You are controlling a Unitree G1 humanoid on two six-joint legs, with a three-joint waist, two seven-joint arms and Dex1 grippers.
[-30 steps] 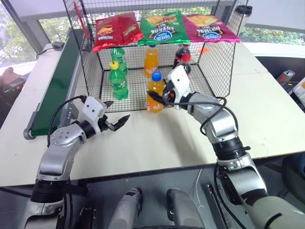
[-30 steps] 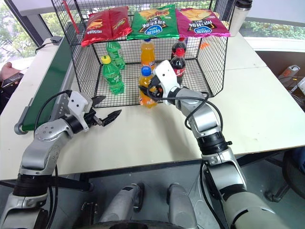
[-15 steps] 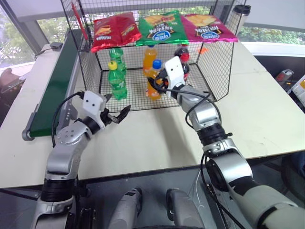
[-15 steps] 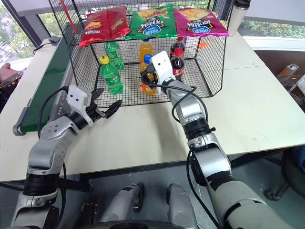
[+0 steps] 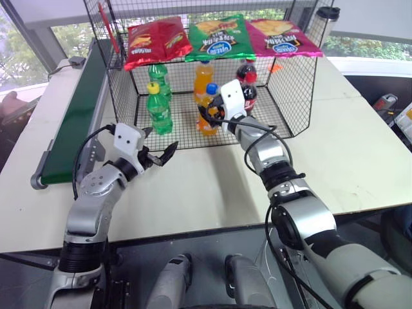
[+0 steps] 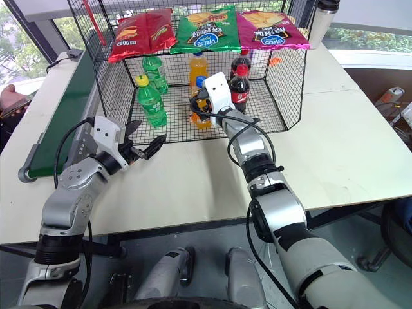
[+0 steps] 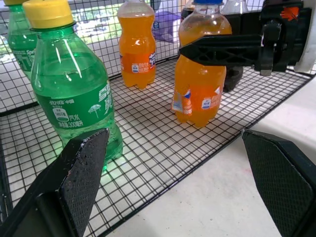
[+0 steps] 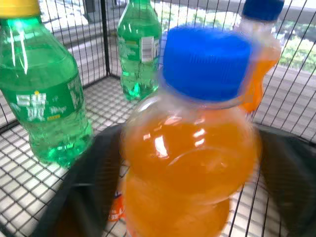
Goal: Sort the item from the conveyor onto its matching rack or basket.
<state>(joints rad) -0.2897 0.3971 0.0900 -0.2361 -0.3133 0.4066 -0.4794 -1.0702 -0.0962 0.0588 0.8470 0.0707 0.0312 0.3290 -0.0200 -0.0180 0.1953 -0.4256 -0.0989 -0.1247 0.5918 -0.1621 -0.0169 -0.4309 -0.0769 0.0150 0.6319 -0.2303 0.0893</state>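
The right hand (image 5: pixel 207 113) reaches into the black wire-mesh cage (image 5: pixel 293 96), its two black fingers spread either side of the blue-capped orange drink bottle (image 7: pixel 200 74), which stands upright on the mesh floor between them. Beyond it stands another orange bottle (image 7: pixel 136 47); to its left, green bottles (image 5: pixel 159 107). The left hand (image 5: pixel 161 156) hovers open over the tabletop (image 5: pixel 212 187), just outside the cage.

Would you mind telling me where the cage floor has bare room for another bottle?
Bare mesh floor lies along the front edge, between the yellow-capped green bottle and the blue-capped orange bottle, and at the front right corner. The middle back is crowded: orange bottle, cola bottles and the right hand.
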